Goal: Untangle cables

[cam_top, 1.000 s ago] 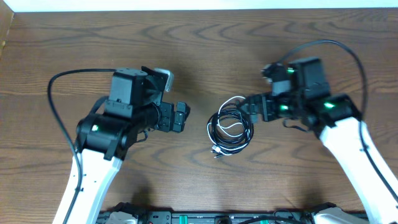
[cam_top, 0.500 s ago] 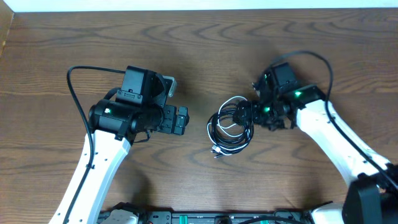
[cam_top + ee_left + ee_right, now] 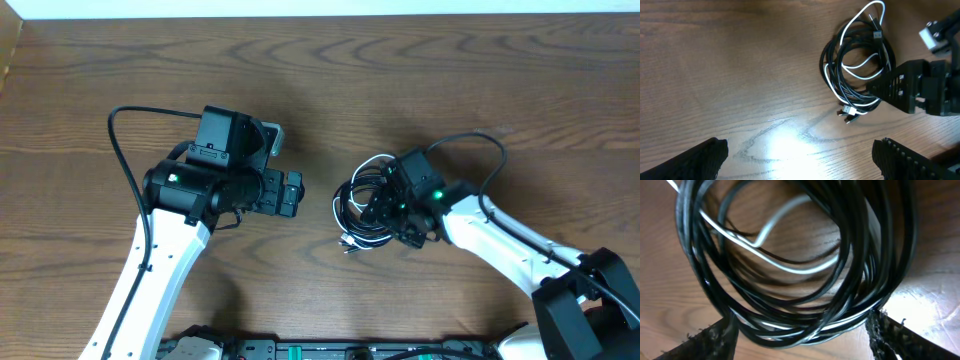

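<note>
The cables (image 3: 358, 208) lie in one coiled bundle on the wooden table: several black cords with one thin white cord (image 3: 860, 75) looping through, and plug ends at the coil's lower edge (image 3: 847, 112). My right gripper (image 3: 381, 204) is down over the right side of the coil. In the right wrist view its open fingers (image 3: 800, 330) stand on either side of the black strands (image 3: 805, 317), with the white cord (image 3: 785, 265) beyond. My left gripper (image 3: 291, 192) is open and empty to the left of the coil, its fingers wide apart in the left wrist view (image 3: 800, 152).
The brown wooden table (image 3: 330, 80) runs to a pale edge at the back. Each arm carries its own thick black wire (image 3: 125, 140). A dark rail (image 3: 330, 350) runs along the front edge. The right gripper body (image 3: 925, 92) shows in the left wrist view.
My right arm has swung left and come down, bringing its gripper over the coil's right side. My left arm came down a little a second ago and has since held still.
</note>
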You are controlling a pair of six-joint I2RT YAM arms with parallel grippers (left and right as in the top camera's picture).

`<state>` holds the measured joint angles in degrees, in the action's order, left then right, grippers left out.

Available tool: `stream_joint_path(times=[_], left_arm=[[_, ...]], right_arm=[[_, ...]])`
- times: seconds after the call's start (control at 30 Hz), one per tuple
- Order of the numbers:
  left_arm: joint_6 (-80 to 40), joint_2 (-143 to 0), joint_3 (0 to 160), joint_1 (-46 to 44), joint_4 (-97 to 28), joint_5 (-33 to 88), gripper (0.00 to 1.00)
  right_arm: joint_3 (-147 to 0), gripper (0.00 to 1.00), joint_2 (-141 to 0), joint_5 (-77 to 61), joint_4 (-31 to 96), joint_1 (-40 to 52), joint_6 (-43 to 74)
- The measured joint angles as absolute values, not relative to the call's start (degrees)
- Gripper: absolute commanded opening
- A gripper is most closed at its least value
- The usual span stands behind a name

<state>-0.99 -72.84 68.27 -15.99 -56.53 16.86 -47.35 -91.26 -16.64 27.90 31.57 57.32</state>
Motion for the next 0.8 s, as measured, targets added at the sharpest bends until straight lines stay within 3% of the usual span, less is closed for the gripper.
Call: stream_joint_path(times=[0.17,0.27,0.63,0.8], left_arm=[[-0.99,-72.84,68.27,-15.99,-56.49,16.88,0.98],[-0.99,-72.84,68.27,-15.99,-56.42,17.5,0.98],[-0.99,-72.86,68.27,-15.99,-56.36,18.13,0.98],[-0.99,-72.86,68.27,-15.99,-56.36,18.11,0.98]], right_arm=[[-44.69,0.55,-91.24,-15.35,24.58,32.01,59.83],[-43.99,0.01,-91.24,-14.66,23.14,32.03,60.58],[-43.11,0.01,-91.24,-17.26,10.96,32.08,54.72],[-47.31,0.01,-90.52,-22.98,12.86,32.08,47.48]])
